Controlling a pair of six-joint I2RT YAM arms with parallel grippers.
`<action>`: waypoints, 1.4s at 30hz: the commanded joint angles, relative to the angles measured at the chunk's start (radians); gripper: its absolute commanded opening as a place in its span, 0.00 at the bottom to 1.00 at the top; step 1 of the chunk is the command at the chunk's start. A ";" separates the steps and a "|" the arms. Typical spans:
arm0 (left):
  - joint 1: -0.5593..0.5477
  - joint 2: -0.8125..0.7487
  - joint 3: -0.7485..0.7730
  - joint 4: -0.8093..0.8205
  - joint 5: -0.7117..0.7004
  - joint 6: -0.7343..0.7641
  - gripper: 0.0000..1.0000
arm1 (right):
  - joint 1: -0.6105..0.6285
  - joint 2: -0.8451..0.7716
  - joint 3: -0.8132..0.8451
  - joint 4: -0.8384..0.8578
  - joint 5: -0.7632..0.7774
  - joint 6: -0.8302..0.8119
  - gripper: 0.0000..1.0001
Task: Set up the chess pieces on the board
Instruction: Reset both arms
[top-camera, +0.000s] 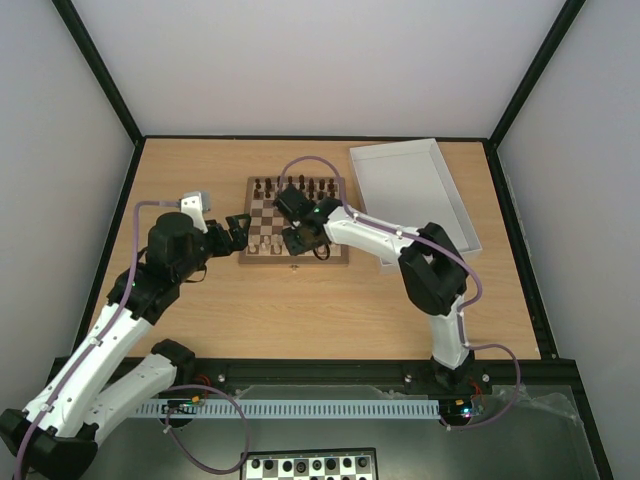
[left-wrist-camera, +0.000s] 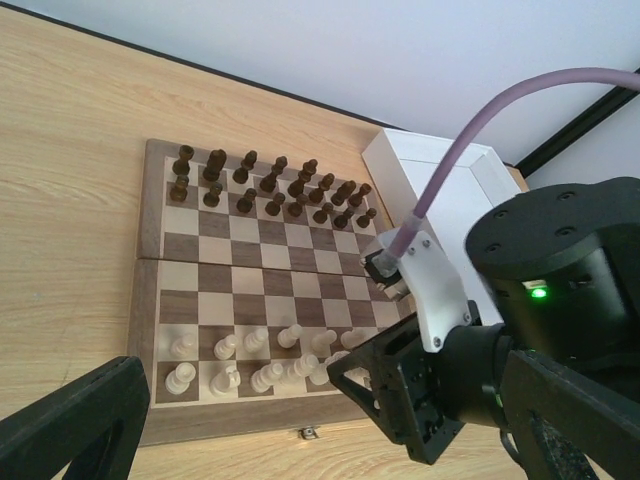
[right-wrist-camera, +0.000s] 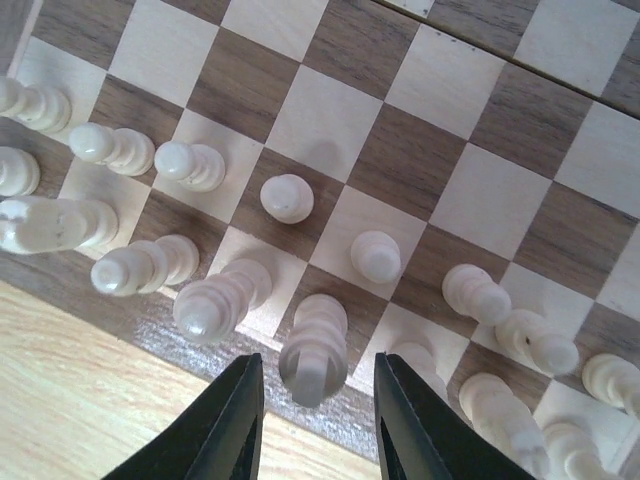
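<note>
The wooden board (top-camera: 262, 215) lies at the table's far middle. Cream chess pieces (left-wrist-camera: 255, 340) stand in two rows along its near edge. My right gripper (top-camera: 300, 240) hangs over that edge, open. In the right wrist view a tall ringed cream piece (right-wrist-camera: 318, 345) stands upright on a dark square of the board (right-wrist-camera: 400, 160), between the fingers of the right gripper (right-wrist-camera: 317, 368), with a gap on each side. My left gripper (top-camera: 233, 234) is wide open and empty, just off the board's left side. One left finger (left-wrist-camera: 60, 420) shows at the bottom left.
Dark brown pieces (top-camera: 295, 186) fill the board's far two rows. A white tray (top-camera: 410, 190) lies to the right of the board. A black-and-white board (top-camera: 310, 465) sits below the arm bases. The right arm (left-wrist-camera: 560, 300) blocks the near right squares in the left wrist view.
</note>
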 joint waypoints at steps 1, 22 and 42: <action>-0.004 0.004 0.002 0.016 0.010 -0.010 0.99 | -0.006 -0.098 -0.033 -0.033 -0.022 0.009 0.32; -0.016 0.072 0.010 0.071 -0.018 -0.003 1.00 | -0.147 -0.536 -0.331 0.001 0.096 0.030 0.92; -0.019 0.133 -0.004 0.124 -0.017 0.014 0.99 | -0.215 -0.547 -0.431 0.059 0.036 0.033 0.93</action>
